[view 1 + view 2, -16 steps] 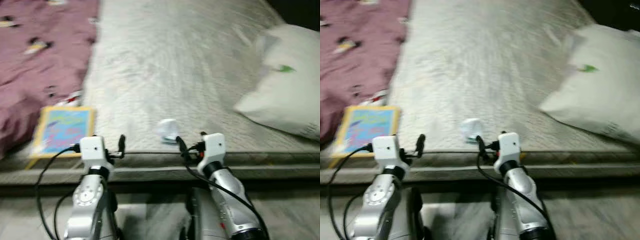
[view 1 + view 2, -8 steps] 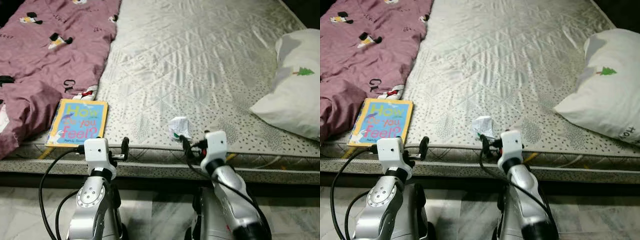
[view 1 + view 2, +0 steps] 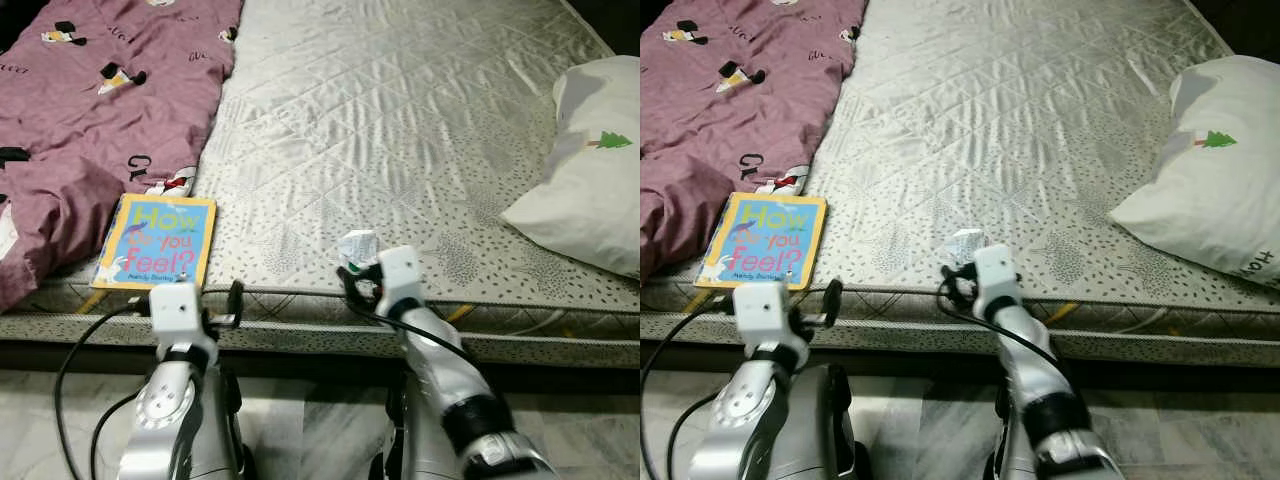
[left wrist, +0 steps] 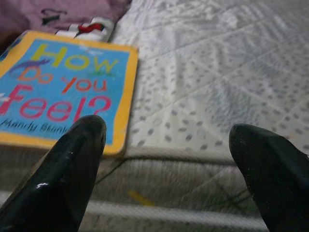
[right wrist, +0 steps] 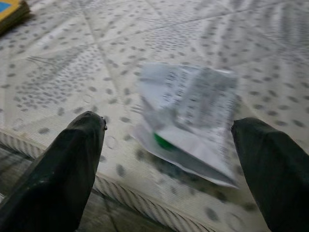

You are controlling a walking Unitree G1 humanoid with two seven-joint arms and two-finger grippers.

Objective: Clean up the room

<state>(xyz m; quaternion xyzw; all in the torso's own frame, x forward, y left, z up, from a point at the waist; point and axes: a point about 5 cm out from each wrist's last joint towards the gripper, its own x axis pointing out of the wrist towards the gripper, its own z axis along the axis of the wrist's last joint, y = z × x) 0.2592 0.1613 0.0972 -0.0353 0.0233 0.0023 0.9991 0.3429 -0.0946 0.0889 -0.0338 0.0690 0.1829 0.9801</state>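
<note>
From the left eye view, a bare quilted mattress [image 3: 400, 120] stretches away from the robot, with a purple blanket [image 3: 90, 110] heaped over its far-left part and a white pillow [image 3: 590, 190] printed with a small green tree at the right edge. A picture book [image 3: 157, 243] with a yellow border and blue cover lies flat at the near-left edge of the mattress, just beside the blanket. A crumpled paper receipt [image 3: 358, 246] sits near the front edge, around the middle. The right gripper [image 3: 357, 281] reaches to the mattress edge just on the near side of the receipt, while the left gripper [image 3: 236, 302] hangs at the front edge, to the near right of the book. The right eye view gives the same layout, with marbled floor tiles [image 3: 1200, 440] below the mattress side. In the left wrist view, the two black fingers [image 4: 63, 179] stand wide apart, framing the corner of the book and the piped mattress edge. In the right wrist view, the fingers [image 5: 58, 179] are likewise spread, the receipt lying on the dotted fabric between and just beyond them, not yet touched.
</note>
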